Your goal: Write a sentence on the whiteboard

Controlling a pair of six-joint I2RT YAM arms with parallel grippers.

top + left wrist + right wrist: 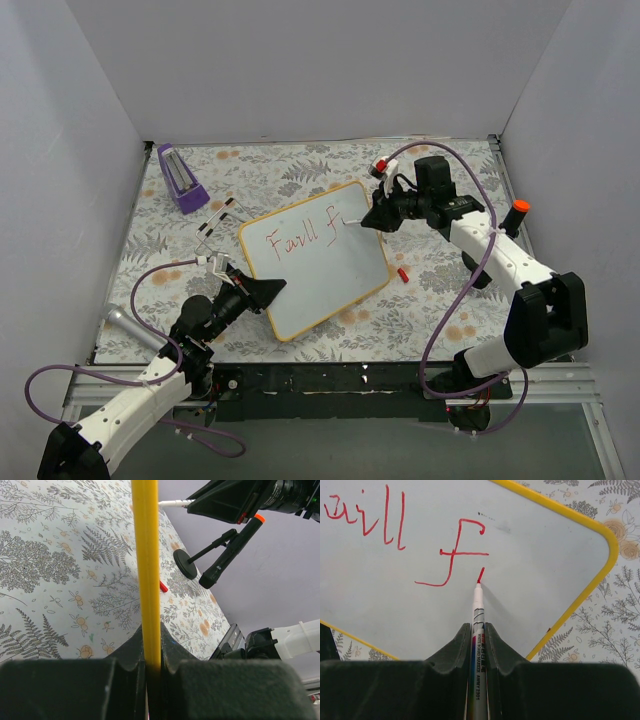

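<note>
Dark padded fingers of the right end effector [478, 630] fill the bottom of the right wrist view, clenched on a slim white marker with a red tip [478, 602]. This tip touches the flat white whiteboard with a thin yellow frame and rounded corners [555, 565], at a short red stroke just right of a red "f". The red handwritten sentence [300, 240] reads "Faull f" along the far half of the board.

The left end effector [152, 642] is closed on the yellow frame at the near left edge, which its own view shows edge-on. The whiteboard lies turned diagonally in the middle of the tabletop [440, 300], on a cloth with grey ferns and orange flowers.

Close to the right edge of the board lies a small red cap [402, 273]. A bent black-and-white wire stand [216, 218] lies just off the far left corner, and a purple wedge-shaped block [180, 178] sits further back on the left. Beyond the board, the left wrist view shows a black rod with an orange end [231, 551] beside a round black foot with a thin stem [185, 563].

The right arm rises from the near right, elbow bent, with its forearm pointing left to the far right corner of the board. The left arm stays low and reaches from the near left. Purple cables [470, 270] loop along both arms. Plain white walls [300, 60] close three sides.
</note>
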